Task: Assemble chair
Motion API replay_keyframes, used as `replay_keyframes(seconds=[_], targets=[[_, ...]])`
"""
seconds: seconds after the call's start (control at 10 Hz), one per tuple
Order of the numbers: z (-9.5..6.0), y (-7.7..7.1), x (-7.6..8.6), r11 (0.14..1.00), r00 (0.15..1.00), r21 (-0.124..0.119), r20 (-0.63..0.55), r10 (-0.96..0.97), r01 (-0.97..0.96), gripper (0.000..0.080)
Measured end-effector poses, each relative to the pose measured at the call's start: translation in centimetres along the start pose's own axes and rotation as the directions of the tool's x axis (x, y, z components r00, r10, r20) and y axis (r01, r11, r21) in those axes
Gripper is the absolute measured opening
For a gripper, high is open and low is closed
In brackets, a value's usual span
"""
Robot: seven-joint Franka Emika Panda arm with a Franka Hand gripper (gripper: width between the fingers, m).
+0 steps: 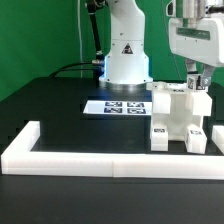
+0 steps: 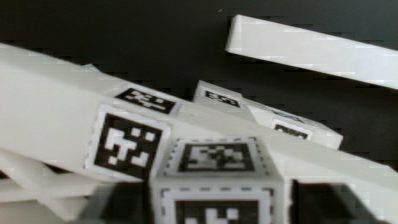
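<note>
The chair [image 1: 181,117], a blocky white structure with small black-and-white tags, stands on the black table at the exterior view's right, just behind the low border wall. My gripper [image 1: 197,81] hangs straight down over its top, fingers at an upright part of it. In the wrist view a tagged white post [image 2: 217,165] of the chair sits between the jaws of the gripper [image 2: 217,212]. A dark strip shows on each side of the post, so the jaws stand off it and the gripper is open. Slanted white slabs [image 2: 71,85] of the chair lie beside the post.
The marker board [image 1: 115,105] lies flat in front of the arm's white base [image 1: 125,60]. A long low white border wall [image 1: 95,159] runs along the table's front, with a short return at the exterior view's left [image 1: 24,139]. Another white wall piece [image 2: 311,47] shows in the wrist view.
</note>
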State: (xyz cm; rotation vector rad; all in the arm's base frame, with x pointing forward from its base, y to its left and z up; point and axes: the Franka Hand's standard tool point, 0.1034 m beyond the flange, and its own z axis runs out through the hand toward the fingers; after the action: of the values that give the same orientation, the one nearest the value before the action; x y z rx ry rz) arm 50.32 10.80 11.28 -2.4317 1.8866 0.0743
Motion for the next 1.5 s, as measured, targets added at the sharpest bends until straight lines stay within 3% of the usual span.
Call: replay_keyframes(seconds=[0.1,0.4,0.5,0.6,0.9,1.0,1.2,1.4,1.5], targets=[[0.00,0.03,-0.26,0.995,0.995,-0.007,-0.001,-0.098,0.098,0.0612],[-0.29,-0.01,-0.36,0.934,0.934,0.006,-0.004,-0.356,0.356,0.0649],[-0.24,-0.01,-0.41,0.888,0.888,0.004,-0.005,-0.460,0.460,0.0649],[-0.23,-0.07,-0.69,0.762,0.762,-0.011,-0.019,-0.647,0.647,0.0649],[-0.15,-0.03,-1.08,0.474,0.474,-0.033,-0.016,-0.880,0.880,0.0649],[-0.15,-0.03,-1.06,0.451,0.451,-0.033,-0.015,-0.892,0.892,0.0649],[-0.16,-0.02,-0.86,0.282,0.282,-0.036,-0.009,-0.959,0.959,0.0649],[-0.16,-0.01,-0.75,0.238,0.238,-0.037,-0.008,-0.971,0.971,0.0644],[-0.15,-0.01,-0.72,0.239,0.239,-0.037,-0.007,-0.971,0.970,0.0485]])
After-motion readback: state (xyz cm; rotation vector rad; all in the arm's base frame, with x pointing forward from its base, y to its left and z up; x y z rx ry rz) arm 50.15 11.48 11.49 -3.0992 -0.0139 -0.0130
